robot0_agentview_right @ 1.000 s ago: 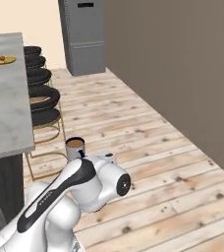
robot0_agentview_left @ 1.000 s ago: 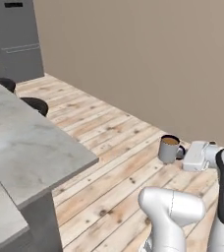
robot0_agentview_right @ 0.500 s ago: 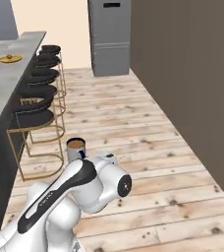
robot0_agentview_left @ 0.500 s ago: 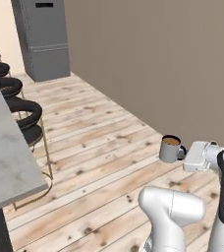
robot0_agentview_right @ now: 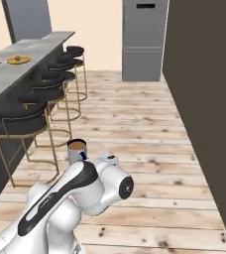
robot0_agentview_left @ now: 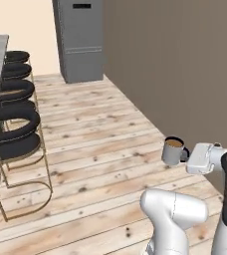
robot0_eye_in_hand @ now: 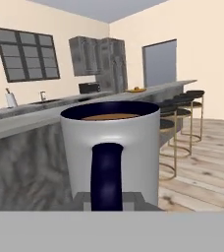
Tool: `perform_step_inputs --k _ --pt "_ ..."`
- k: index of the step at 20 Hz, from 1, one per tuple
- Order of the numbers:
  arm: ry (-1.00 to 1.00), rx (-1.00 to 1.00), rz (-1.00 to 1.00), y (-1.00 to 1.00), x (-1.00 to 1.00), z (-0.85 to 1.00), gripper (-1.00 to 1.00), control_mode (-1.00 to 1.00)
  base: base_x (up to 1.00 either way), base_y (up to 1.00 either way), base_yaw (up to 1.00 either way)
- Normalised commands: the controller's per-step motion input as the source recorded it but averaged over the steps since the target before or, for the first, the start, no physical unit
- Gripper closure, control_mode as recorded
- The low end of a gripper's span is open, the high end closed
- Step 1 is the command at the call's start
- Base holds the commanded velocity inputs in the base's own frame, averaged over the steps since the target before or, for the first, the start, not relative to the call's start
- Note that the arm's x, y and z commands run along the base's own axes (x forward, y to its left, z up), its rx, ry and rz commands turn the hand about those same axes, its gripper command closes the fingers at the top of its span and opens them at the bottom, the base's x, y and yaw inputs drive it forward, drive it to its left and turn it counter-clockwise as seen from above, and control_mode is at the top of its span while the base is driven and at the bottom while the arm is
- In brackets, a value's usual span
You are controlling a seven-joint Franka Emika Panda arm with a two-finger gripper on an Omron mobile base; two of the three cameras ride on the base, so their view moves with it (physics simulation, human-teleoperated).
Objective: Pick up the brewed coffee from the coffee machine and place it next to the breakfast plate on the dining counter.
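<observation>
While carried over the wooden floor (robot0_agentview_left: pixel 95 134) in the left base view, mug of brewed coffee (robot0_agentview_left: pixel 172 151) upright, held out ahead of the white arm, handle turned toward the gripper (robot0_agentview_left: pixel 187 155). Fingers closed narrow on that handle. Row of black bar stools (robot0_agentview_left: pixel 17 107) standing along the left edge, grey refrigerator (robot0_agentview_left: pixel 79 40) at the far wall.

From the right base view, same mug (robot0_agentview_right: pixel 77 150) just ahead of the arm's elbow, brown coffee level at the rim, nothing spilled. Long grey dining table (robot0_agentview_right: pixel 21 69) running up the left side, well apart from the mug, with stools (robot0_agentview_right: pixel 60 82) tucked along its near face. Yellow-green breakfast plate (robot0_agentview_right: pixel 18 60) lying on the tabletop toward its far end, a small orange food on it.

Seen from the hand view, mug (robot0_eye_in_hand: pixel 111 152) close up, dark handle (robot0_eye_in_hand: pixel 106 175) centred and pointing at the camera, fingers shut on it low down. Table (robot0_eye_in_hand: pixel 60 115) stretching behind, plate (robot0_eye_in_hand: pixel 136 90) small and distant on it.

Judged as the transport step: pick-up done, placing not yet begun. Next move likely calls for closing on the table, lifting the mug above its edge, keeping it level, then setting it down just beside the plate without touching it.
</observation>
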Motion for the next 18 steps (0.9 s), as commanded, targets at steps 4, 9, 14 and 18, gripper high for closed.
perform_step_inputs --k 4,9,14,18 --pt "0.0 0.0 0.0 0.0 0.0 0.0 1.0 1.0 1.0 -0.55 0.45" --pt "0.0 0.0 0.0 0.0 0.0 0.0 1.0 1.0 1.0 -0.37 0.47" --pt "0.0 0.0 0.0 0.0 0.0 0.0 1.0 1.0 1.0 -0.41 0.47" --pt "0.0 0.0 0.0 0.0 0.0 0.0 1.0 1.0 1.0 -0.49 0.49"
